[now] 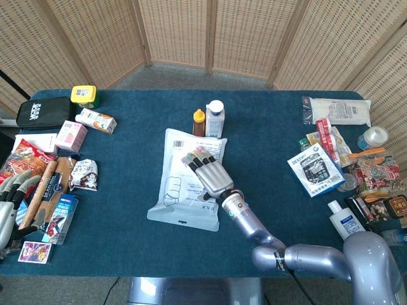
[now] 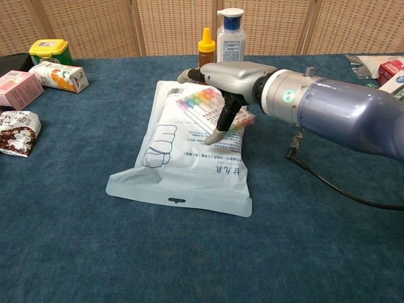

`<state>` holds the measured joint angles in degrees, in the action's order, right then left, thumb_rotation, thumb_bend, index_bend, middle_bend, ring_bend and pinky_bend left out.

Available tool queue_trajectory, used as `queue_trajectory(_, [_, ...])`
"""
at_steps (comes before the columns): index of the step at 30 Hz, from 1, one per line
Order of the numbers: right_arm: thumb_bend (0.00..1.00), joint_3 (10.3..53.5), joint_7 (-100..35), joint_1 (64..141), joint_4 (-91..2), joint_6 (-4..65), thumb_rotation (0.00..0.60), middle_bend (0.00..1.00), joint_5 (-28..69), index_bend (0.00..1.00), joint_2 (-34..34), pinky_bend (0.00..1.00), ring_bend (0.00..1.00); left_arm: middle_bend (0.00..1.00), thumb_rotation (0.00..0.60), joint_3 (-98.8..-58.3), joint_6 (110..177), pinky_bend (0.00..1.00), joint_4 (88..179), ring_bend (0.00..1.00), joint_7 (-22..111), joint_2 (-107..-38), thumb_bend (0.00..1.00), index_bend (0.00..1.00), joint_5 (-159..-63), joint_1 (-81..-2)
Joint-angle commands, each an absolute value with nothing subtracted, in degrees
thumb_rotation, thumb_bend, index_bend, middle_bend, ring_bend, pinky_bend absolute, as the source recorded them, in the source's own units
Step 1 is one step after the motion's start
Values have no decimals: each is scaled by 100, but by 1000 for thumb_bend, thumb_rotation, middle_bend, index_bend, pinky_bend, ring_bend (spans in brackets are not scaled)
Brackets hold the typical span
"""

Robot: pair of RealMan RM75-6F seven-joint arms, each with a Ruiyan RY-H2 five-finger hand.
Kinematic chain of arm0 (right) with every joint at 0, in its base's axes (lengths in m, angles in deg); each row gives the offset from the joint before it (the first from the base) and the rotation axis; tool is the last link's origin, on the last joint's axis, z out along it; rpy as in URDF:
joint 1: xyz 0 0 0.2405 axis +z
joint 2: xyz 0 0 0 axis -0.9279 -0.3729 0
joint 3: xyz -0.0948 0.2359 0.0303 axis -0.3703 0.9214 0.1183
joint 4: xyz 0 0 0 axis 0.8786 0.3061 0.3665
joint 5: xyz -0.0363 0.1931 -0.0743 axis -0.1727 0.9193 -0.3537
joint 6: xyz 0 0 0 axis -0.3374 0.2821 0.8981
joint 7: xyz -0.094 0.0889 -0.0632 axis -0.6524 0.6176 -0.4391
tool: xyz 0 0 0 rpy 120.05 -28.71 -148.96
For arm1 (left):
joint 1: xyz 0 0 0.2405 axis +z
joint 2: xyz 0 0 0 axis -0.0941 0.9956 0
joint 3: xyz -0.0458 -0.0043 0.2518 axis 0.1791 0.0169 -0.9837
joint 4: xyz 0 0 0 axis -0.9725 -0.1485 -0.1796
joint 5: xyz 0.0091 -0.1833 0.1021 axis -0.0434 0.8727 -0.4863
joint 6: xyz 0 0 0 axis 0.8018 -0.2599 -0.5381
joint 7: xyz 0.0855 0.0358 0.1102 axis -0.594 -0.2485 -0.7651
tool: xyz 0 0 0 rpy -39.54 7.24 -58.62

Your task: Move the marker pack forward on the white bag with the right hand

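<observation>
The marker pack (image 2: 197,101), a clear packet of coloured pens, lies on the upper part of the white bag (image 2: 183,170), which lies flat in the middle of the blue table. My right hand (image 2: 237,76) hovers flat over the pack with fingers stretched out, its thumb (image 2: 221,126) pointing down to the pack's near edge. In the head view this right hand (image 1: 210,175) hides most of the pack on the white bag (image 1: 175,190). My left hand (image 1: 13,203) waits at the table's left front corner, fingers apart and holding nothing.
An amber squeeze bottle (image 2: 205,47) and a white bottle (image 2: 231,35) stand just behind the bag. Snack packs and boxes (image 1: 70,136) crowd the left side. Packets and a calculator box (image 1: 315,170) fill the right side.
</observation>
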<state>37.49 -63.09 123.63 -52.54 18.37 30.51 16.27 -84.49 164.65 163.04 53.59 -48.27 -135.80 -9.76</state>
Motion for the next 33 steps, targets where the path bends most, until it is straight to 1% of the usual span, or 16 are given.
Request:
queue_trajectory(1, [0,3817,-6397,12501,-5112,1775,600,0,3191,0,1773,0,0,24,600,-8454,16461,0,16299,0,5366,-4831,478,135,-13574,-971])
queue_trajectory(8, [0,3903,-6433,12772,-4637,1536,600,0,3436,0,1963,0,0,21,600,-8459,16470,0,16251,0,5405,-4834,478,135,-13523,-940])
queue_trajectory(15, [0,3928,-6334,12867,-4176,1375,600,0,3566,0,1943,0,0,14,600,-8448,16416,0,16244,0,5395,-4855,480,134,-13485,-961])
queue_trajectory(27, [0,3810,-6134,12653,-3943,1362,600,0,3650,0,1562,0,0,14,600,-8410,16338,0,16326,0,5259,-4880,479,133,-13517,-1054])
queue_trajectory(33, [0,3781,-6097,12627,-3985,1211,600,0,3796,0,1389,0,0,13,600,-8420,16328,0,16331,0,5247,-4888,479,133,-13504,-1052])
